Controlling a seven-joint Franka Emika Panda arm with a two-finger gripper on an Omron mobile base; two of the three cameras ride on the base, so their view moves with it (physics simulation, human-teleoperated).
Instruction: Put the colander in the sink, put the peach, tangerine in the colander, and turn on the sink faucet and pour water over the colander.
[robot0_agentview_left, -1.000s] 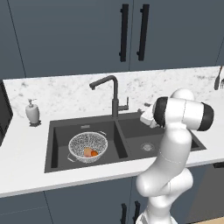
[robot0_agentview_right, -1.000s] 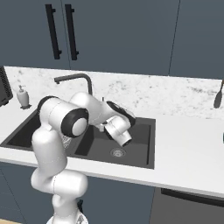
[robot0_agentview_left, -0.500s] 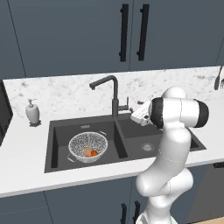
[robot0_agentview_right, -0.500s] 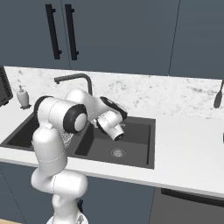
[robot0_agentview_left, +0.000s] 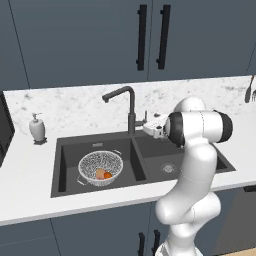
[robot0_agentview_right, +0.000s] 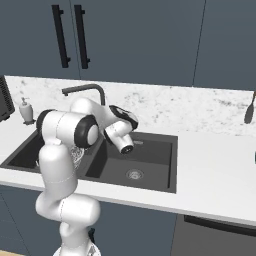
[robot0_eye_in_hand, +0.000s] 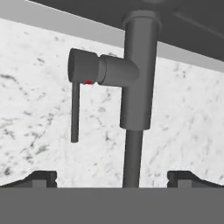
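Pincer (robot0_eye_in_hand: 112, 177) agape before the sink faucet (robot0_eye_in_hand: 133, 78) — side lever (robot0_eye_in_hand: 75, 109) near.

In the hand view the sink faucet (robot0_eye_in_hand: 132, 109) is cut at 6 o'clock, spout unseen. In the right base view the arm covers most of the colander (robot0_agentview_right: 78, 154); its fruit is hidden. The jaws' tips are barely visible, their gap wide.

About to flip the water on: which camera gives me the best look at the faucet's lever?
The hand view: the lever fills it close up, a thin bar on the sink faucet, between the open gripper tips. The left base view shows it tiny by the gripper; in the right base view the arm hides it.
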